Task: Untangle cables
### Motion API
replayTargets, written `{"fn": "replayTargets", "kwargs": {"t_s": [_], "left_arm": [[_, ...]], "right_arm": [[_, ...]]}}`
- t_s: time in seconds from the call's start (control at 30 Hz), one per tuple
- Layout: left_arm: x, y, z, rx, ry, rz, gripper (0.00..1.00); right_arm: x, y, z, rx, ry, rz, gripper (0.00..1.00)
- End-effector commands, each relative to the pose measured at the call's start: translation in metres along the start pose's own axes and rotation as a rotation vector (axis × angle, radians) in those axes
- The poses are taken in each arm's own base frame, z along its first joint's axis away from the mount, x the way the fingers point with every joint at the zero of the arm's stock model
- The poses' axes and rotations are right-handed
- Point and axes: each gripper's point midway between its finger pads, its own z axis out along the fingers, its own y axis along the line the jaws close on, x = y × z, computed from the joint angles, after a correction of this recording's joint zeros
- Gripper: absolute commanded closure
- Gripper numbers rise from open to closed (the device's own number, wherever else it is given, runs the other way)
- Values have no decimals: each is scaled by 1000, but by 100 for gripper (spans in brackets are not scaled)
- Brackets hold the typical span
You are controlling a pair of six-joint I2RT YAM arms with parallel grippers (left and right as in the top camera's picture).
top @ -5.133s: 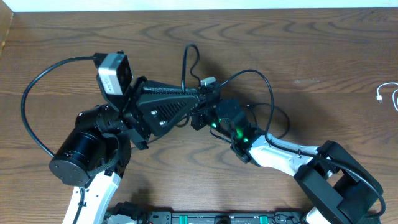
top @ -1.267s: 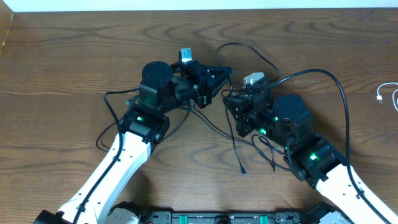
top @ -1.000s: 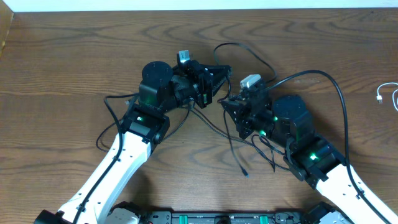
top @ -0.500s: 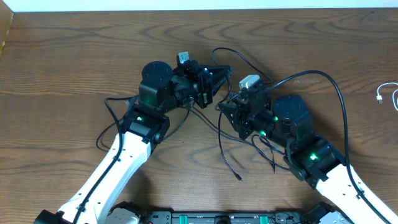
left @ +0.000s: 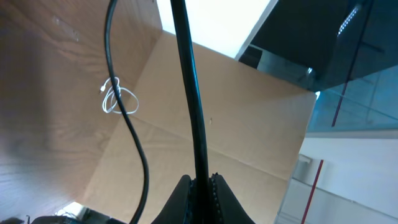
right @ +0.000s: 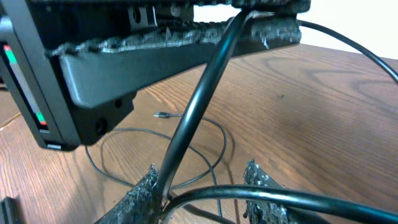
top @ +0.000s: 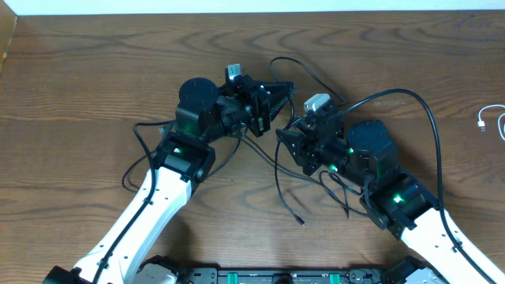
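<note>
The left tool (top: pixel 286 89) is pinching a black cable (left: pixel 189 81) between fully closed fingers. In its wrist view the cord is running straight up out of the fingertips. The right tool (top: pixel 282 136) is sitting just beside it, slightly nearer the robot, over the middle of the worktop (top: pixel 95 63). Its fingers (right: pixel 148 186) are standing apart and gripping nothing. In the right wrist view the black cable is slanting down from the left tool's tip into that gap and leaning on one finger without being clamped. A second strand (right: pixel 261 198) is crossing low in front of both fingers.

Seen from overhead, the other black cables are gathering around the two tools. A loop (top: pixel 316 75) is arching over the wood behind them. A loose end (top: pixel 278 177) is trailing toward the robot and finishing in a plug (top: pixel 301 223) that is hanging above the worktop. In the right wrist view a thin ring (right: pixel 214 134) of cable is lying flat on the wood under the left tool.

The white cable (top: pixel 484 121) is lying loosely coiled at the far right edge of the worktop, well apart from the tangle. It is also showing in the left wrist view as a small bundle. A thicker arm cord (top: pixel 426 118) is curving out from the right arm.
</note>
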Motion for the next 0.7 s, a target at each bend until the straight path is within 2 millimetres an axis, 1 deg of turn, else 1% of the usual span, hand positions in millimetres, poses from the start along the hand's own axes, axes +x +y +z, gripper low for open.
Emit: {"fn": "replayTargets", "kwargs": {"t_s": [0.0, 0.07, 0.1, 0.17, 0.2, 0.3, 0.37, 0.4, 0.5, 0.53, 0.57, 0.6, 0.67], "left_arm": [[12, -6, -1, 4, 53, 5, 92], [15, -5, -1, -2, 69, -13, 92], [16, -6, -1, 2, 76, -11, 92], [18, -9, -1, 11, 84, -1, 92], [18, -9, -1, 12, 85, -1, 92], [18, -9, -1, 11, 84, 1, 92], [18, -9, -1, 12, 83, 7, 92], [18, -9, -1, 11, 83, 6, 89], [17, -7, -1, 7, 80, 59, 55], [16, -6, -1, 4, 78, 95, 39], [15, -4, -2, -2, 74, 122, 28], [14, -2, -2, -11, 70, 146, 21], [8, 4, -3, -32, 57, 191, 17]], "right_arm": [[-8, 1, -2, 8, -25, -2, 60], [-8, 0, -1, 9, -24, -2, 62], [-8, 0, -1, 9, -24, -2, 67], [-8, 0, 0, 9, -24, 5, 92], [-8, -1, 0, 11, -24, 13, 99], [-9, -2, 0, 18, -28, 13, 99], [-9, -7, 0, 48, -34, 14, 99], [-10, -11, -1, 72, -37, 15, 99], [-13, -17, -4, 99, -48, 17, 99], [-15, -20, -7, 108, -55, 20, 99], [-17, -24, -9, 118, -62, 23, 99], [-18, -28, -12, 131, -67, 27, 99], [-21, -40, -19, 164, -76, 38, 99]]}}
